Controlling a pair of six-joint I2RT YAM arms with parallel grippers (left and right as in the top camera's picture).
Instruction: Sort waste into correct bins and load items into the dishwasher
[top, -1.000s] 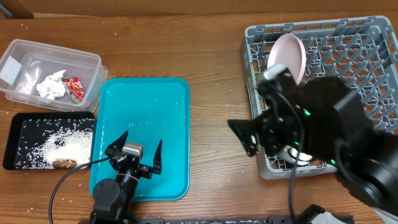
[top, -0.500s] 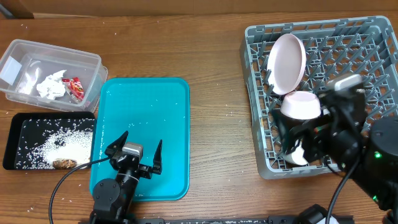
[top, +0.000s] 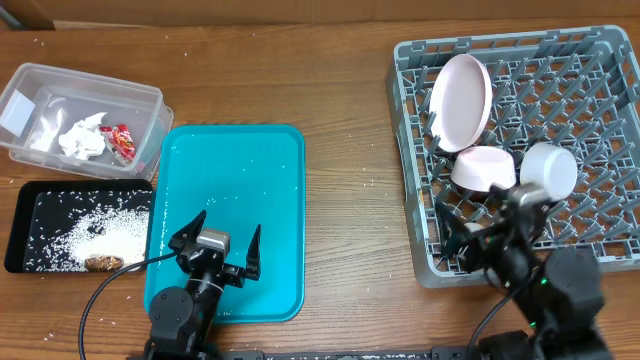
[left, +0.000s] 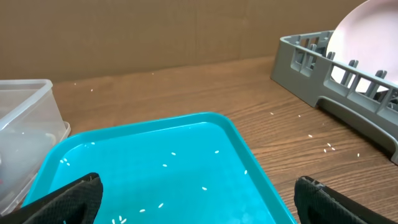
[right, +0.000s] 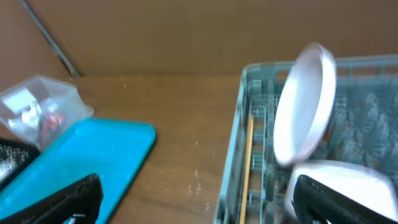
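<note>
Left tool hovers spread and empty over the teal tray at lower left. Right tool, also spread and empty, sits at the lower edge of the dish rack. In the rack, the plate stands on edge, with an inverted bowl and white cup below it. Caution: swinging the Right tool this close may clip the bowl or tip the plate off its pegs. Rice grains on the tray are not yet sorted.
</note>
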